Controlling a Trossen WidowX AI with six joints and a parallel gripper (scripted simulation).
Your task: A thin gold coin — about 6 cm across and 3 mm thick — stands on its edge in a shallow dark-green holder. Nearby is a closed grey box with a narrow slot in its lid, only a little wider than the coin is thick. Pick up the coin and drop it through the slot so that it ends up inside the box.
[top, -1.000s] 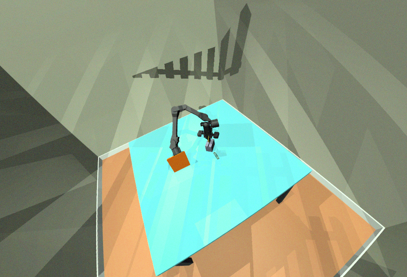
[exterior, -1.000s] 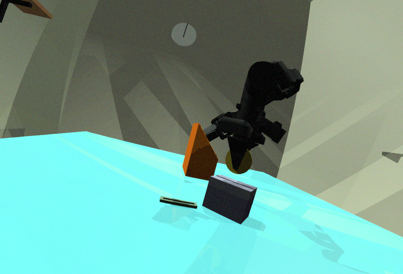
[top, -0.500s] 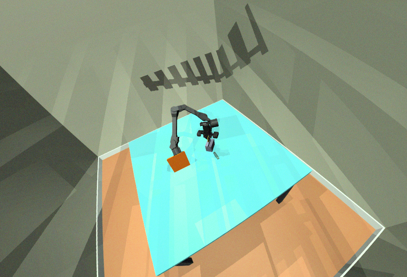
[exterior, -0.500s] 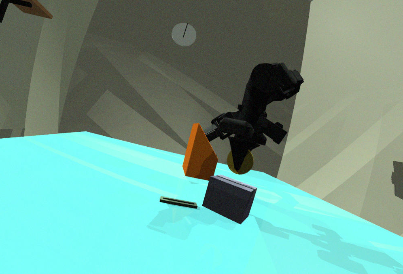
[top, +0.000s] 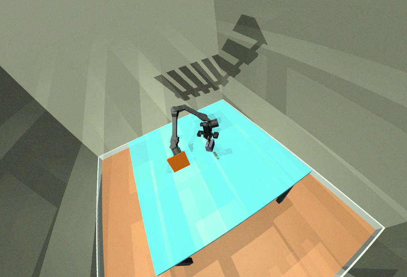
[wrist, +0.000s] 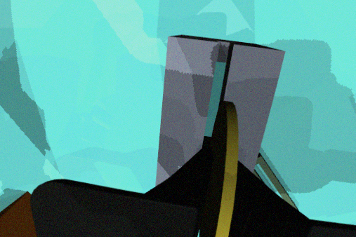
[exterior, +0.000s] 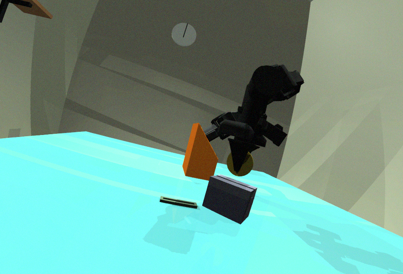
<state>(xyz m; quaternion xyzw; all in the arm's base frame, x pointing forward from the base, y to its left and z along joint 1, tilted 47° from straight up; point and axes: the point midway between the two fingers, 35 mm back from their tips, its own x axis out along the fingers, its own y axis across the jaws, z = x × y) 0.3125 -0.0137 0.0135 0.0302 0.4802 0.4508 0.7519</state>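
Observation:
My gripper is shut on the gold coin, which it holds upright on edge, above the box. The grey box stands on the table with the slot in its lid facing up. In the exterior view a gap shows between the coin's lower edge and the lid. In the wrist view the coin looks close to parallel to the slot and covers its near part; the slot's far part shows just left of the coin's line. The dark-green holder is empty beside the box.
An orange block stands at the arm's base. The cyan table bears the box and the holder. A round clock hangs on the wall behind.

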